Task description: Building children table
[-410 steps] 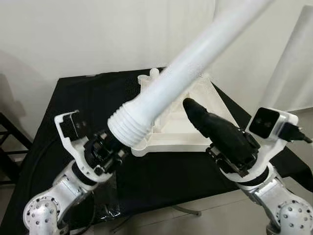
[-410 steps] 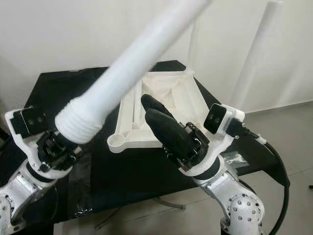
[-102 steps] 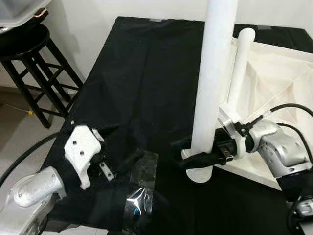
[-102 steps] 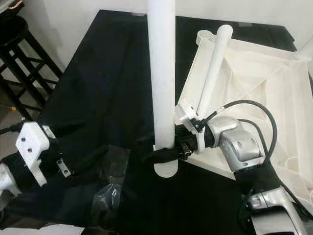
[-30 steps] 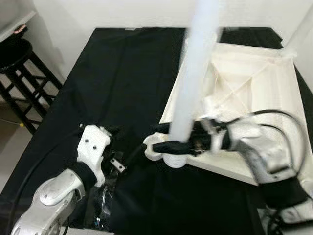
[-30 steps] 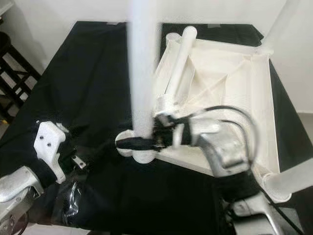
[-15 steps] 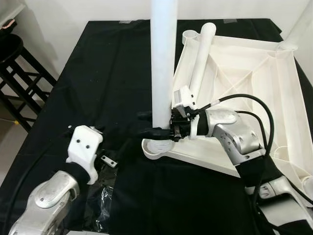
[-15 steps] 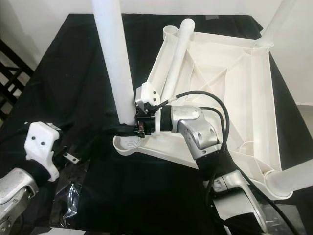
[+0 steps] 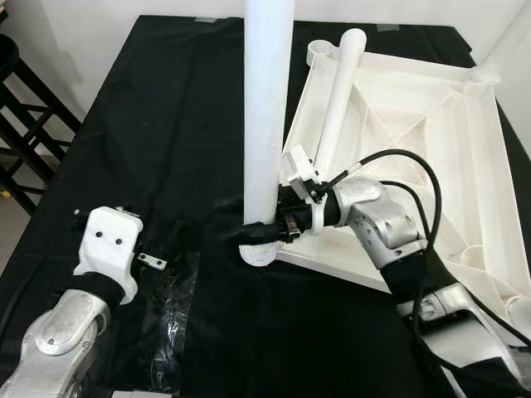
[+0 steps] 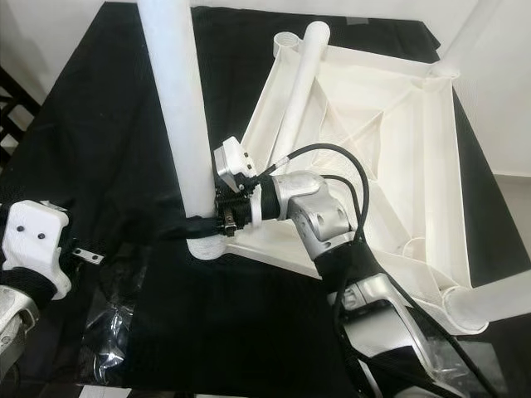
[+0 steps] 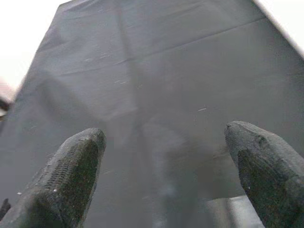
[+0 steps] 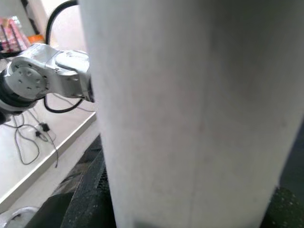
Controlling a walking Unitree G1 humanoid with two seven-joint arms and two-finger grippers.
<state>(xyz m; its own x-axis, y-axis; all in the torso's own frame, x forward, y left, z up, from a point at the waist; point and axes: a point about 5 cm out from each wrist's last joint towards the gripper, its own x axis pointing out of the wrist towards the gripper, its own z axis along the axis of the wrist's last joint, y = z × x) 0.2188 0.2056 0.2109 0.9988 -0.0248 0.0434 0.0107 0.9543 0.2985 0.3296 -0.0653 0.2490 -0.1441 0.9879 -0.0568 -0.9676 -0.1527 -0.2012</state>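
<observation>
Right gripper [image 9: 249, 225] was clamped on the white leg [image 9: 267, 116] standing upright in the near corner socket of the upturned tabletop [image 9: 415, 124], approx. seated but maybe not tight; spare leg [image 9: 336, 99] waited inside; left gripper [image 11: 161, 175] hung wide open, empty.

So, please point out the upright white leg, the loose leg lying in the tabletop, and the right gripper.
upright white leg [image 9: 267, 108], left eye view, middle of its shaft
loose leg [image 9: 336, 95], left eye view, middle of its length
right gripper [image 9: 249, 220], left eye view, midway between fingertips, at the leg's base
</observation>
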